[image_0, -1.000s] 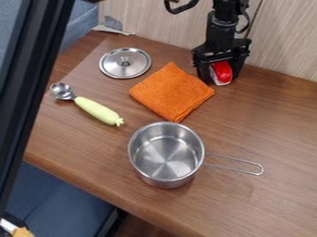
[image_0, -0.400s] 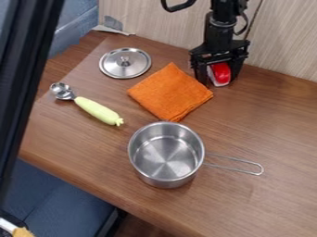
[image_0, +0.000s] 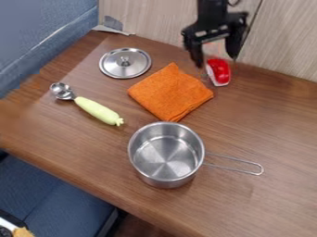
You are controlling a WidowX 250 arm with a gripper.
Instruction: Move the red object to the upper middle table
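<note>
Black two-finger gripper (image_0: 217, 62) is spread wide, but a sideways drift could knock the rounded red-and-white object (image_0: 219, 72) over, tbh.

The tabletop (image_0: 263, 120) leaves passage between the red object (image_0: 221, 71) and the obstructing pot (image_0: 165, 159) with its handle (image_0: 238, 159).

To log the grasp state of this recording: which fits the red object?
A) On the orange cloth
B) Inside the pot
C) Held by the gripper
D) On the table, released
D: the red object rests on the wooden table, with the gripper's fingers spread apart above it.
</note>
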